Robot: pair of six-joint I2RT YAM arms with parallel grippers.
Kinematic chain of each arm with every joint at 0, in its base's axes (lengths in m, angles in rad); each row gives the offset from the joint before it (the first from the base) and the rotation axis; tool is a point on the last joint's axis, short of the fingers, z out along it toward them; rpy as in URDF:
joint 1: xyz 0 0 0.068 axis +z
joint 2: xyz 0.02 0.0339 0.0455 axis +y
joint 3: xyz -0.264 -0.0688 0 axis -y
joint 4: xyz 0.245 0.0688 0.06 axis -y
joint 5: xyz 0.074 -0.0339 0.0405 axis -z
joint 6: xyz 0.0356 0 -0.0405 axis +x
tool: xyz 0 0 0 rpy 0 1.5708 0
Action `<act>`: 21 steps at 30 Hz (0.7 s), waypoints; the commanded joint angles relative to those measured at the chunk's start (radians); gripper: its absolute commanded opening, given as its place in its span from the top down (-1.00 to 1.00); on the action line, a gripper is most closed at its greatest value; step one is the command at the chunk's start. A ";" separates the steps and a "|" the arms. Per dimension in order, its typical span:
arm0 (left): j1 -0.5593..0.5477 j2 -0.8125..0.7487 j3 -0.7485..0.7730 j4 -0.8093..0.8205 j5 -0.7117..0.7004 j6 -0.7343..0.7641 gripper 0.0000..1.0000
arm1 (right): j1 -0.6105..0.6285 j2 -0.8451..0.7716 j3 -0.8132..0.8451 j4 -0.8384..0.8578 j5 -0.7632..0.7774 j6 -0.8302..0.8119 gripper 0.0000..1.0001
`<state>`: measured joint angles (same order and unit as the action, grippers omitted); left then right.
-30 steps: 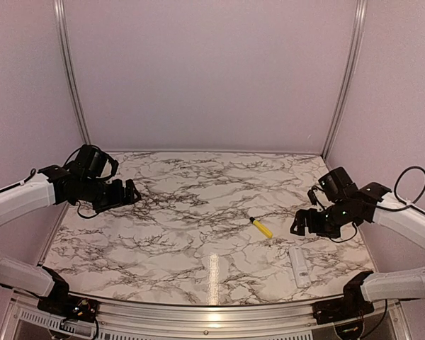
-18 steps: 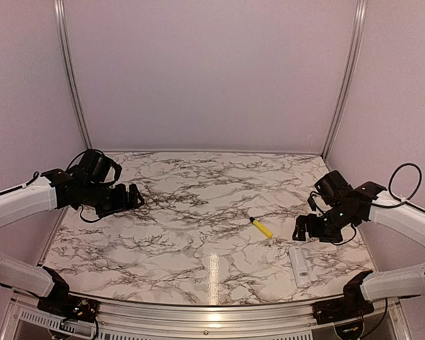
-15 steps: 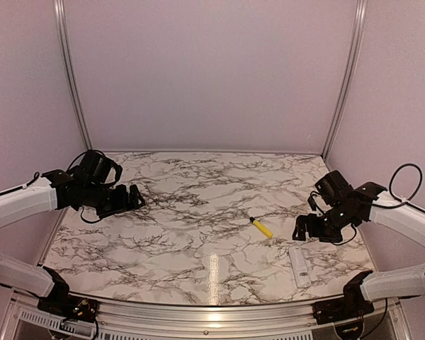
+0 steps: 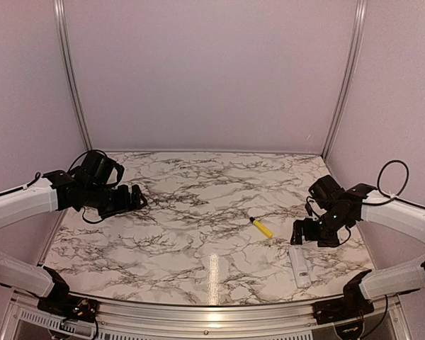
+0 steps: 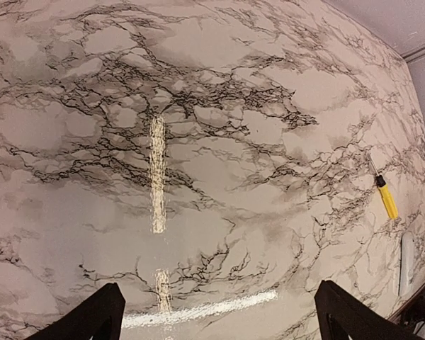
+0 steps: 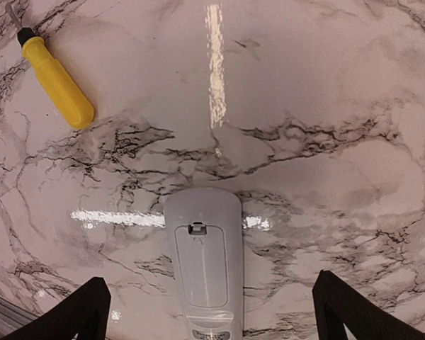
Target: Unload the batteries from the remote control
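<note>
Right gripper (image 4: 301,232): jaws gaping wide, empty — sinking closer over the remote control (image 6: 202,234).
Left gripper (image 4: 136,198): gaping too, holding still.
Remote control: lying by the table (image 4: 198,227) near edge, cover (image 6: 200,273) shut — batteries hidden.

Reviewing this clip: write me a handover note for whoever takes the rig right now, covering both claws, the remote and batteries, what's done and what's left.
Left claw: open, empty, hovering over the left side of the table.
Right claw: open, empty, hovering over the remote control.
The remote lies flat near the right front edge, back face up, battery cover closed.
Batteries: none visible.
The yellow screwdriver lies to the remote's left, farther back.
Done: nothing yet.
Left: open the cover, take the batteries out.
</note>
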<state>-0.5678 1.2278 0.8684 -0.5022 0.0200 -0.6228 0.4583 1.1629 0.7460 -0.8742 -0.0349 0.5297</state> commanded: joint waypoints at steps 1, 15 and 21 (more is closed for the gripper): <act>-0.009 0.001 0.011 0.014 -0.012 -0.004 -0.98 | 0.016 0.066 -0.003 -0.021 0.058 0.022 -0.97; -0.012 0.001 0.001 0.011 -0.040 -0.015 -0.98 | 0.104 0.248 0.004 0.020 0.081 0.041 -0.66; -0.012 -0.009 -0.015 0.011 -0.042 -0.022 -0.98 | 0.103 0.280 0.002 0.041 0.069 0.036 -0.50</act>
<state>-0.5755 1.2282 0.8684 -0.5018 -0.0025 -0.6357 0.5526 1.4288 0.7448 -0.8604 0.0284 0.5518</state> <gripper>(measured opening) 0.990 0.755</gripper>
